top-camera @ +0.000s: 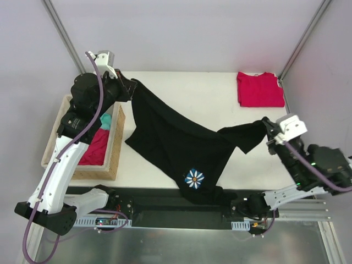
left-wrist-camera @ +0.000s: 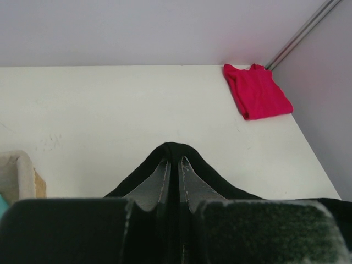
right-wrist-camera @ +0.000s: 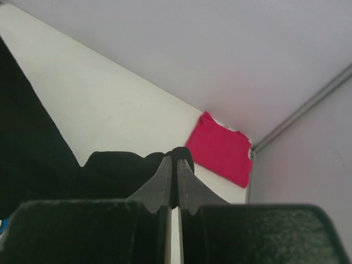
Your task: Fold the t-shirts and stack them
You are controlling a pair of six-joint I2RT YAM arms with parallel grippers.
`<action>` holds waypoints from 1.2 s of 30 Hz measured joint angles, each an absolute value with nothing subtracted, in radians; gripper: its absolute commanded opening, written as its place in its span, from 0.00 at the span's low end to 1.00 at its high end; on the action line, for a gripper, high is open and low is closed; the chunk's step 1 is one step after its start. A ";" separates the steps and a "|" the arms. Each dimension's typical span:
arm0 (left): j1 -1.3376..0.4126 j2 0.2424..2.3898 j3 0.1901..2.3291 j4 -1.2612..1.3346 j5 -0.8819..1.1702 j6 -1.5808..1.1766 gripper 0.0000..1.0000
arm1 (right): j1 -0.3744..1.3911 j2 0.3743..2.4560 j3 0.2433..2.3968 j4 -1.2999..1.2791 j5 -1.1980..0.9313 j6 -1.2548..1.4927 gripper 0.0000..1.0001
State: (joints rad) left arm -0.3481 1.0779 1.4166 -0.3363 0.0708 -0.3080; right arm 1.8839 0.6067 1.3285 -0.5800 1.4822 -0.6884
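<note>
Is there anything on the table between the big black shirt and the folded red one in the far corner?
No. Between the black shirt and the folded red shirt only bare white table shows, clearest in the top view.

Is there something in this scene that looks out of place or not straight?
Yes. The black t-shirt, pinched by the left end effector and the right end effector, hangs crooked between them, and its lower part spills over the near edge of the table onto the dark base rail.

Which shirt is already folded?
The red t-shirt in the far right corner of the table, folded flat. The black t-shirt hangs unfolded between the left tool and right tool.
</note>
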 measured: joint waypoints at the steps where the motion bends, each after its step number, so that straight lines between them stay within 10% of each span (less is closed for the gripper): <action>1: -0.348 1.078 1.414 -0.336 0.071 -0.308 0.00 | 1.853 0.606 1.301 -0.591 1.482 -0.670 0.01; 17: -0.354 1.028 1.291 -0.337 0.070 -0.308 0.00 | 1.283 1.148 1.092 -0.692 1.411 -0.159 0.01; 36: -0.354 1.045 1.431 -0.373 0.008 -0.271 0.00 | 0.540 1.209 1.470 0.072 0.868 -0.726 0.01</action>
State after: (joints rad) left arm -0.3542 1.0451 1.4315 -0.3733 0.0078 -0.2714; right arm 0.5404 1.2095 1.4700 0.0719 0.8684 -0.7261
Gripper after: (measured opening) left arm 0.025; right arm 0.031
